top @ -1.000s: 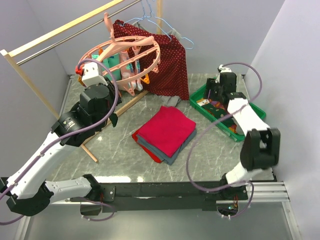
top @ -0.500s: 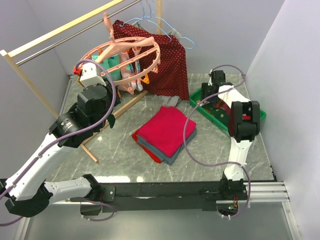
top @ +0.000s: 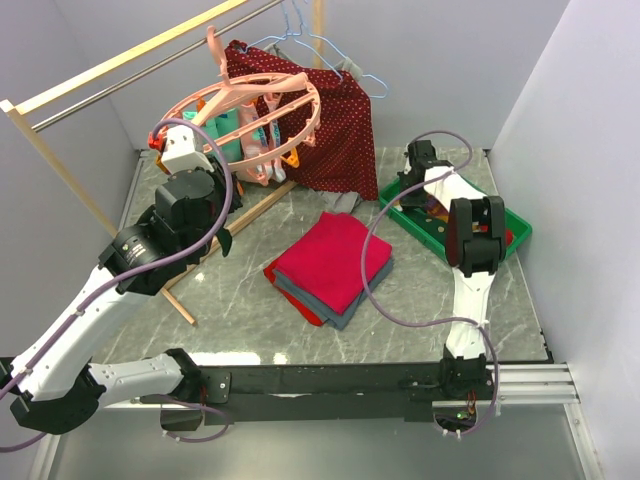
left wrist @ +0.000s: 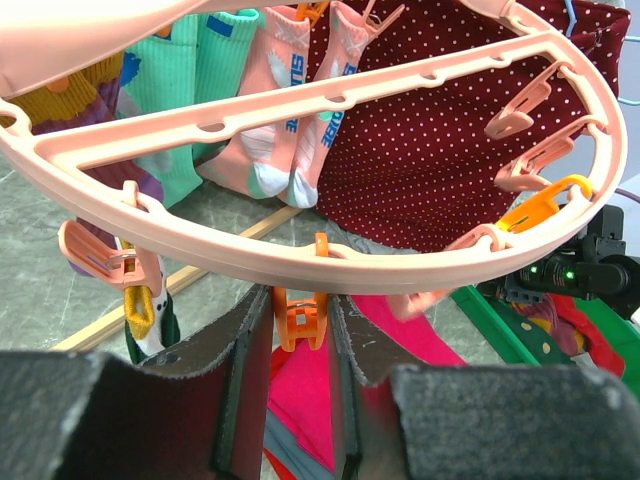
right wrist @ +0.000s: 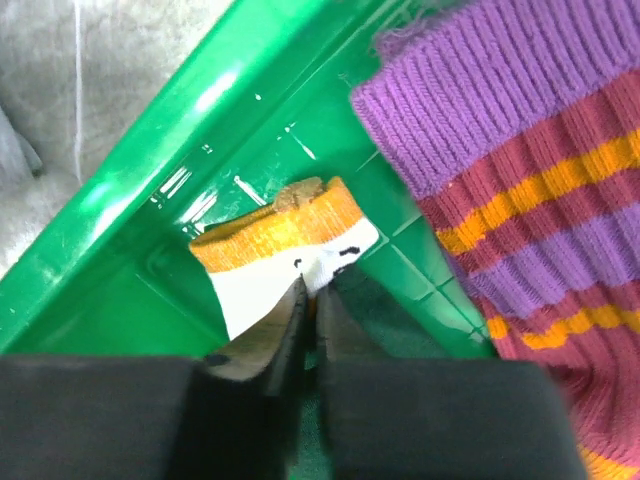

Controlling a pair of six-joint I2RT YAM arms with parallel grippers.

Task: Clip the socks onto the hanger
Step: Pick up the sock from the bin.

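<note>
Since a second ago the right arm has swung toward the upper left corner of the green tray (top: 510, 232) at the right of the overhead view, and its hand (top: 418, 160) now dips inside. The left arm has stayed put.

Close up, the right hand (right wrist: 310, 300) has its two fingers pressed together on the edge of a white sock (right wrist: 280, 240) with an orange cuff, which lies on the tray floor (right wrist: 120, 230). A purple sock (right wrist: 520, 150) with orange and maroon stripes fills the upper right of that view, cut off by the frame. From overhead the arm hides most of the tray's contents.

The round pink hanger (top: 255, 100) hangs tilted from a metal rail (top: 130, 60) at the upper left, in front of a dark red dotted garment (top: 340, 130). Pale blue wire hangers (top: 300, 20) are cut off by the top edge.

From the left wrist, the hanger's rim (left wrist: 330, 100) arcs across the frame. Pink, green and other socks (left wrist: 290, 120) are clipped behind it, their tops cut off. The left hand (left wrist: 297, 300) has its fingers narrowly apart on either side of an orange clip (left wrist: 300, 318) dangling from the rim; whether they press the clip cannot be told.

A folded red and grey cloth stack (top: 335, 265) lies mid-table (top: 250, 310).
</note>
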